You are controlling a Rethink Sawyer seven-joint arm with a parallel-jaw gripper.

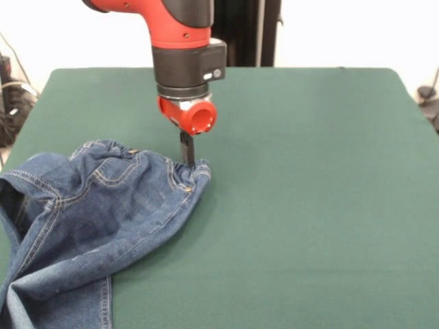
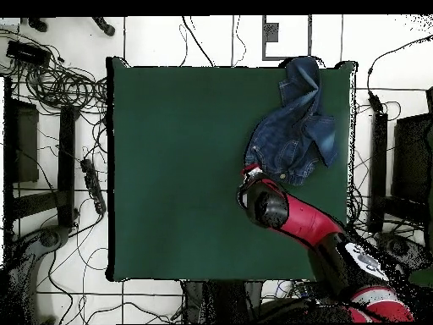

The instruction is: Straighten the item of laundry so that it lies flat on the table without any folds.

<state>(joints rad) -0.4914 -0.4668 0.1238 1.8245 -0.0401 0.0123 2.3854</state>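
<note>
Crumpled jeans at one corner, table elsewhere open

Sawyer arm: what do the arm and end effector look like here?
The arm has a red shell over a black cylindrical wrist with a small round marking. Below sits a red fitting with a round open end, then the gripper, thin black jaws. From overhead, red links alternate with black joints.

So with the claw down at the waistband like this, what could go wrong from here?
The jeans lie bunched at a table corner, with cloth running past the edge in the overhead view; a pull the wrong way might slide them off. The claw meets only the gathered waistband rim, so it may slip free. Dragging from this one spot could shift the heap without opening its folds.
</note>
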